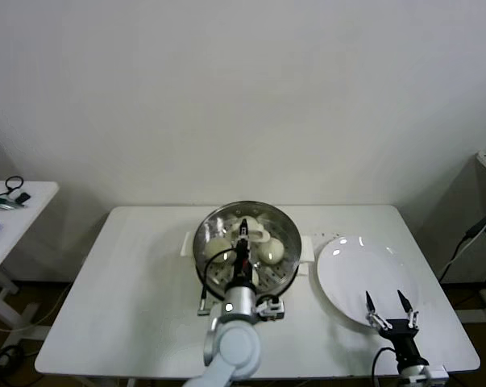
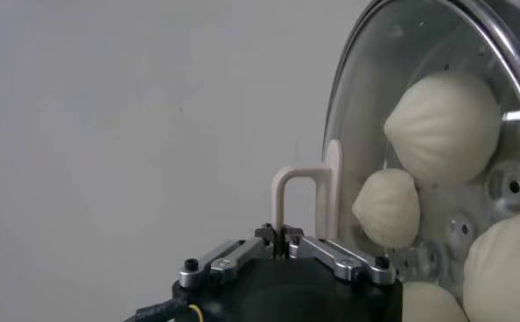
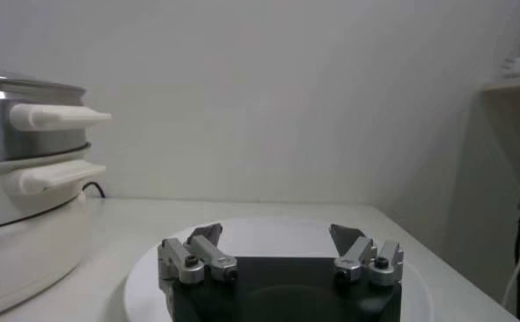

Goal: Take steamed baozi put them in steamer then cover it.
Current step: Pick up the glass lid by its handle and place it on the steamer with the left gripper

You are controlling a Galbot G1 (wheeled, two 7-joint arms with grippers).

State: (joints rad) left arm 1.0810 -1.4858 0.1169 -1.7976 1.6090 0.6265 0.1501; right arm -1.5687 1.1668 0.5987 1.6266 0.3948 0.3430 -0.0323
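Note:
The steamer (image 1: pixel 207 228) stands mid-table on its white pot base (image 3: pixel 24 249). The glass cover (image 2: pixel 375 61) lies over it, and whether it rests fully on the rim I cannot tell. My left gripper (image 1: pixel 243 242) reaches over the middle of the cover and is shut on its cream bar handle (image 2: pixel 288 185). Through the glass I see steamed baozi (image 2: pixel 439 127) (image 2: pixel 388 208) (image 2: pixel 505 262) on the perforated bottom (image 2: pixel 509 185). In the head view, baozi (image 1: pixel 217 246) (image 1: pixel 272 251) show inside the basket. My right gripper (image 1: pixel 391 305) hangs open and empty over the near edge of the plate.
A flat white plate (image 1: pixel 351 270) with nothing on it lies right of the steamer, also under the right gripper (image 3: pixel 277 241) as plate (image 3: pixel 269 229). The steamer's side handles (image 3: pixel 54 116) stick out towards it. A side table (image 1: pixel 17 205) with small items stands far left.

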